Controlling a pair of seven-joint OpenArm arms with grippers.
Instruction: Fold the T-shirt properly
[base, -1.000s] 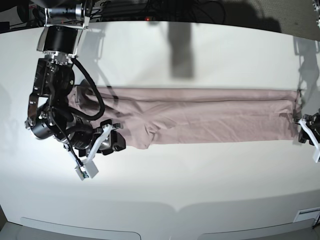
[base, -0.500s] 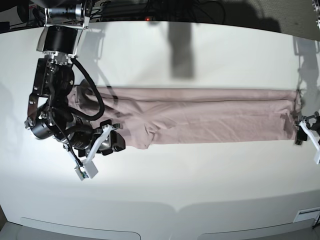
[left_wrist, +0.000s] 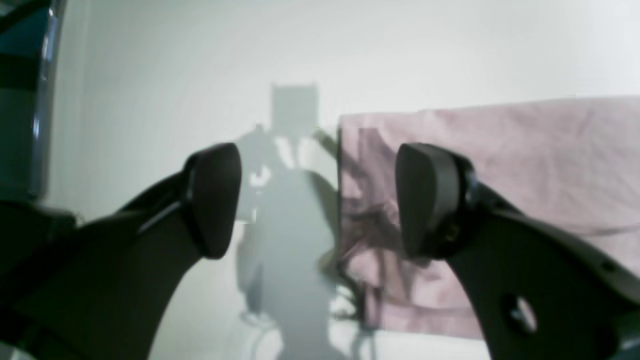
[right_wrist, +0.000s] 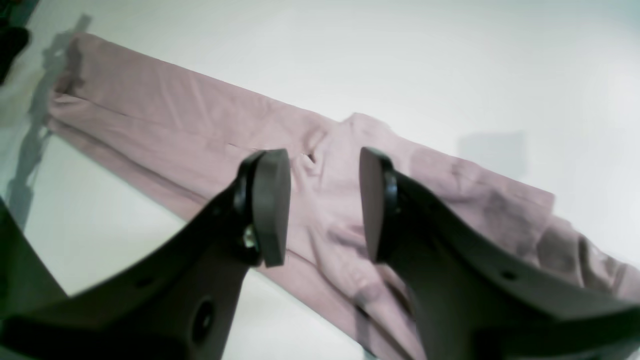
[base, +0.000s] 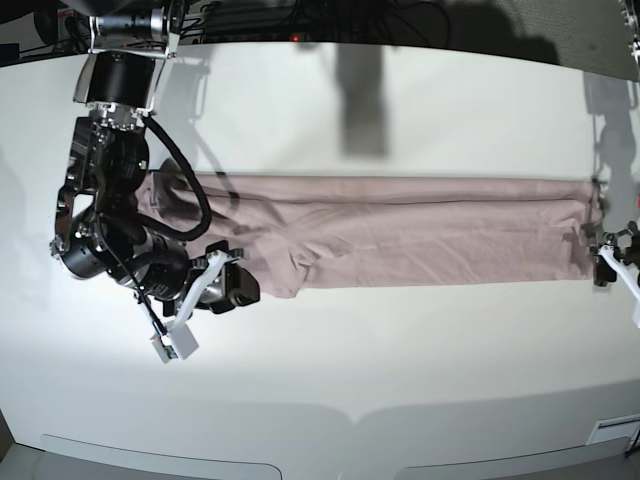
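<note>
The T-shirt is dusty pink and lies folded into a long narrow strip across the white table. My left gripper sits at the strip's right end in the base view. In the left wrist view it is open wide, and the cloth's end edge lies flat below, between the fingers. My right gripper hovers at the strip's left part, by its near edge. In the right wrist view it stands open above the wrinkled cloth, holding nothing.
The right arm's black body stands over the shirt's left end and hides part of it. A white bracket is mounted on that arm. Dark cables and gear line the table's far edge.
My left gripper has opened wide, and the shirt's right end now lies free on the table. The right gripper has edged slightly toward the shirt; the cloth has not moved.
</note>
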